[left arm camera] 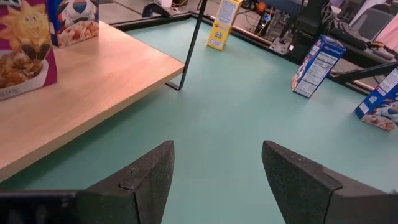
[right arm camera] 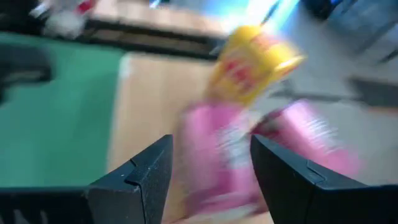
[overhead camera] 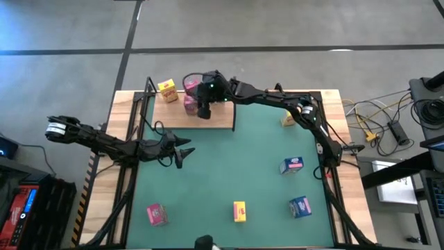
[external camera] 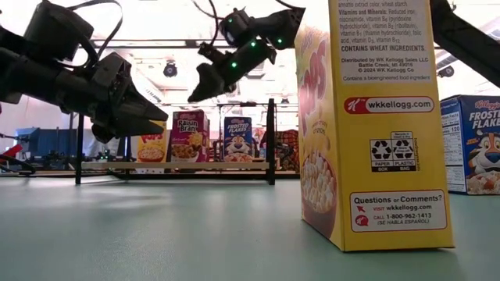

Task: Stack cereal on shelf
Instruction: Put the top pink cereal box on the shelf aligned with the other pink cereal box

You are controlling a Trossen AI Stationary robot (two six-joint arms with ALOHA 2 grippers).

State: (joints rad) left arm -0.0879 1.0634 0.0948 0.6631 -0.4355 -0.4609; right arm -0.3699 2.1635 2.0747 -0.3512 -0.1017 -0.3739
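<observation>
A: What is seen on the shelf point(overhead camera: 215, 119)?

B: Three cereal boxes are stood on the pale board at the far side of the green mat point(overhead camera: 229, 173): a yellow box point(overhead camera: 167, 89) and two pink boxes point(overhead camera: 190, 104). A blue box point(external camera: 238, 139) is also seen among them in the low view.

A: And the arms?

B: The right gripper point(overhead camera: 203, 110) is held above the shelf, just over the pink boxes, its fingers point(right arm camera: 140, 180) parted with nothing between them. The left gripper point(overhead camera: 182, 154) is held over bare mat in front of the shelf, fingers point(left arm camera: 149, 177) likewise apart and empty.

A: Where are the other boxes?

B: Five are spread across the mat: a near yellow box point(overhead camera: 239, 211), a near pink box point(overhead camera: 157, 214), two loose blue boxes point(overhead camera: 300, 207) on the right, and a far yellow box point(overhead camera: 288, 119) by the right arm
</observation>
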